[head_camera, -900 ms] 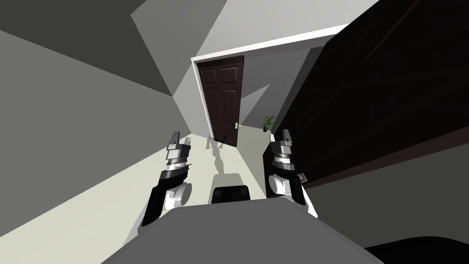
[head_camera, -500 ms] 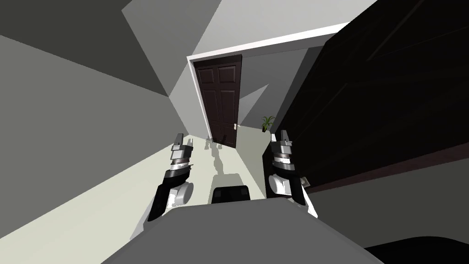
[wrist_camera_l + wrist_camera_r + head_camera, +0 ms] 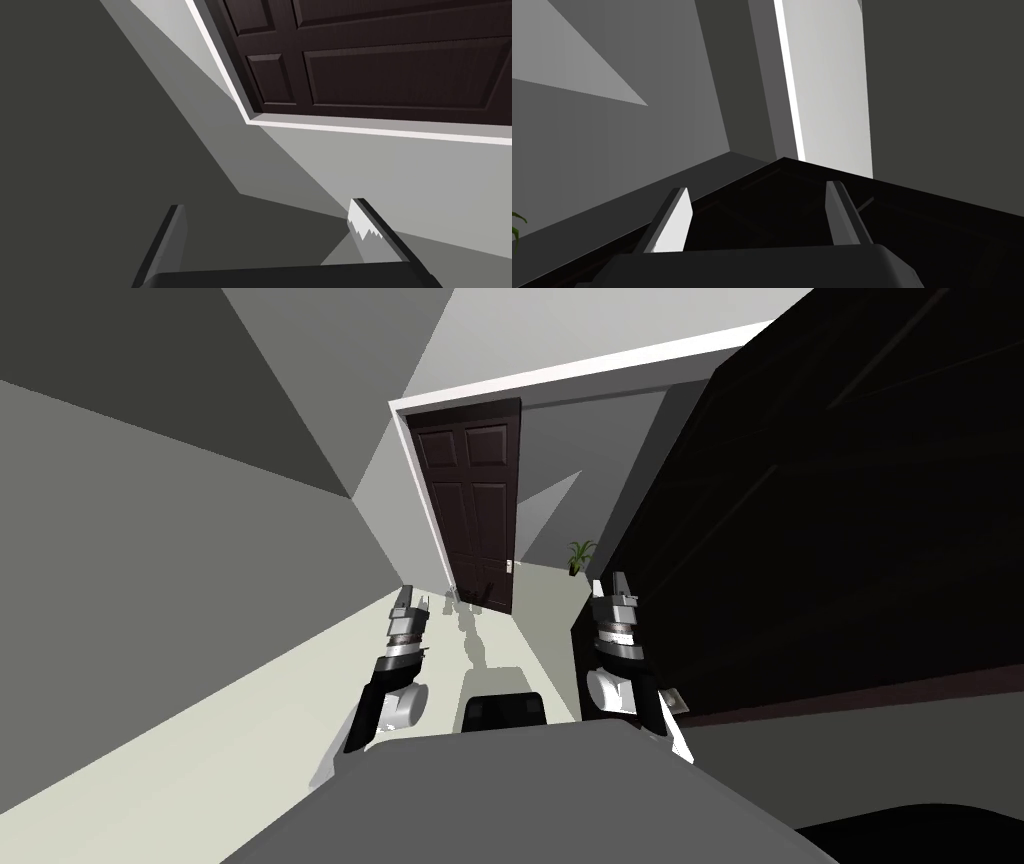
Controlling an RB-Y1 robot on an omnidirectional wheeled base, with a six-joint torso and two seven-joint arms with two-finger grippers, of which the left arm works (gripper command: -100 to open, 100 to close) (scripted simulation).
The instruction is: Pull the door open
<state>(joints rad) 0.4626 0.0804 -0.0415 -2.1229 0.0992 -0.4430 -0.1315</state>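
Note:
A large dark door [image 3: 840, 508] stands close along my right side, swung out from the wall, with a small light handle [image 3: 676, 698] beside my right forearm. My right gripper [image 3: 613, 586] is held up next to this door's edge, open, with nothing between its fingers. In the right wrist view the gripper [image 3: 757, 205] points over the door's dark upper edge [image 3: 792, 200]. My left gripper [image 3: 412, 600] hangs open over the pale floor. In the left wrist view it [image 3: 267, 220] faces a second dark panelled door [image 3: 380, 65] in a white frame.
The second panelled door [image 3: 470, 508] stands at the far end of the corridor with a light handle [image 3: 510, 566]. A small potted plant [image 3: 579, 556] sits on the floor to its right. A grey wall [image 3: 150, 558] runs along my left; pale floor [image 3: 300, 688] lies between.
The whole head view has shifted, so I have moved a little. My left gripper has come inward toward the middle. The near door's handle now sits lower beside my right forearm.

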